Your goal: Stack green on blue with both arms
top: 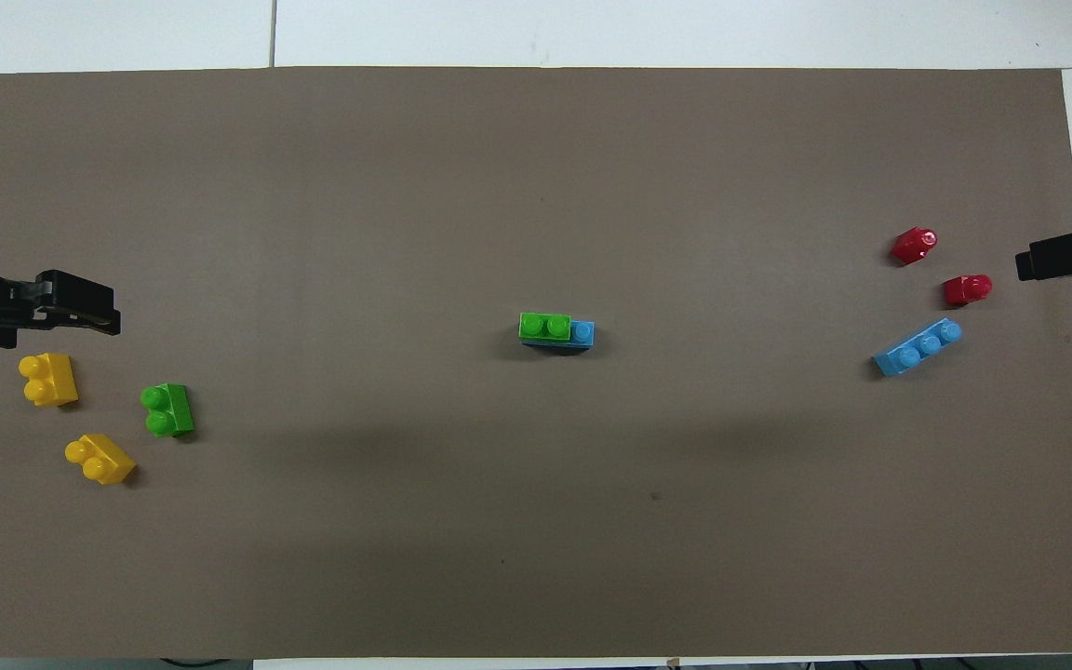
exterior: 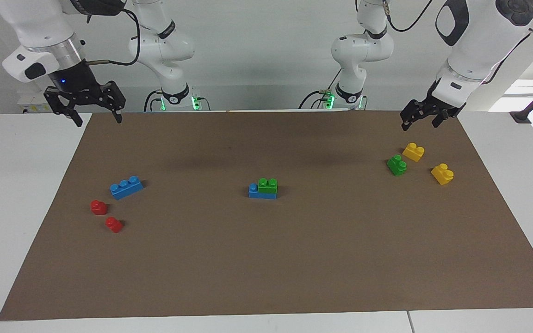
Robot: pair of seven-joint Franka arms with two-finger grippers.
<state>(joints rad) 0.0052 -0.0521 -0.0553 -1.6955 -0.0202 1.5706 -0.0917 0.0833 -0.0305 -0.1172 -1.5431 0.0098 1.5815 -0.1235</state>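
At the middle of the brown mat (exterior: 294, 259) one green brick (exterior: 267, 184) (top: 545, 326) sits on a blue brick (exterior: 262, 193) (top: 582, 332), leaving one blue stud uncovered. A second green brick (exterior: 397, 164) (top: 167, 409) lies loose at the left arm's end. A second blue brick (exterior: 126, 187) (top: 917, 346) lies loose at the right arm's end. My left gripper (exterior: 418, 126) (top: 80, 307) hangs open and empty over the mat close to a yellow brick. My right gripper (exterior: 98, 121) (top: 1048, 261) hangs open and empty over the mat's edge at its own end.
Two yellow bricks (exterior: 413, 151) (exterior: 442, 174) lie beside the loose green one. Two small red bricks (exterior: 99, 206) (exterior: 114, 225) lie beside the loose blue one, farther from the robots than it. White tabletop (exterior: 16, 194) surrounds the mat.
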